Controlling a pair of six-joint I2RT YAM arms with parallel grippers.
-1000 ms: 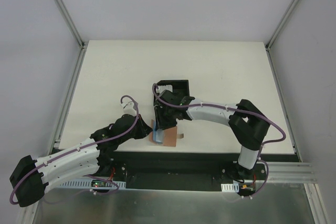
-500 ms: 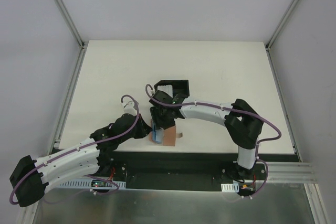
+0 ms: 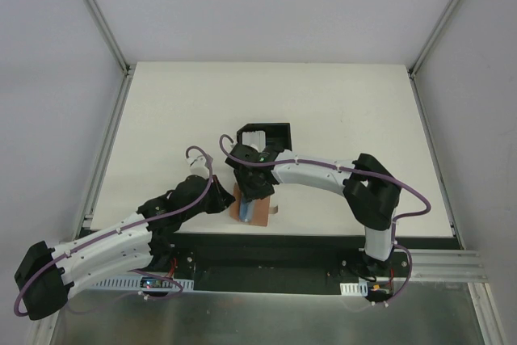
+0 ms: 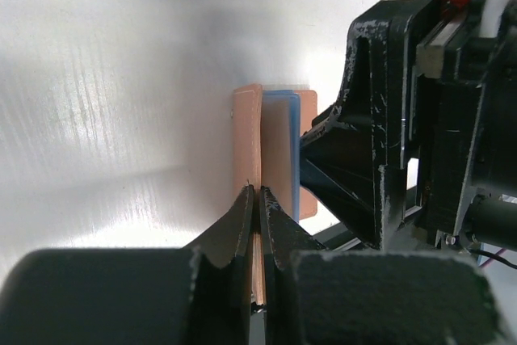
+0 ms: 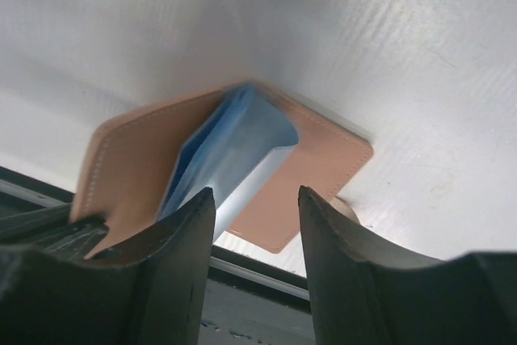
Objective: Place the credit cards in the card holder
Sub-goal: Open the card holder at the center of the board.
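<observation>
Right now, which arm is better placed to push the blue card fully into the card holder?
Right: the right tool straddles the blue card; the left tool is shut on the card holder.

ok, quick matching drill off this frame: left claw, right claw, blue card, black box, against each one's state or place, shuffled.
Things:
1. left claw
2. right claw
3. blue card
4. black box

States or places:
A. beyond the wallet, farther from the arm bases
B. open, straddling the card
C. shut on the wallet's edge
D. bowed, lying against the wallet's inner face

Pairs: 1-C, 2-B, 3-D, 4-A
</observation>
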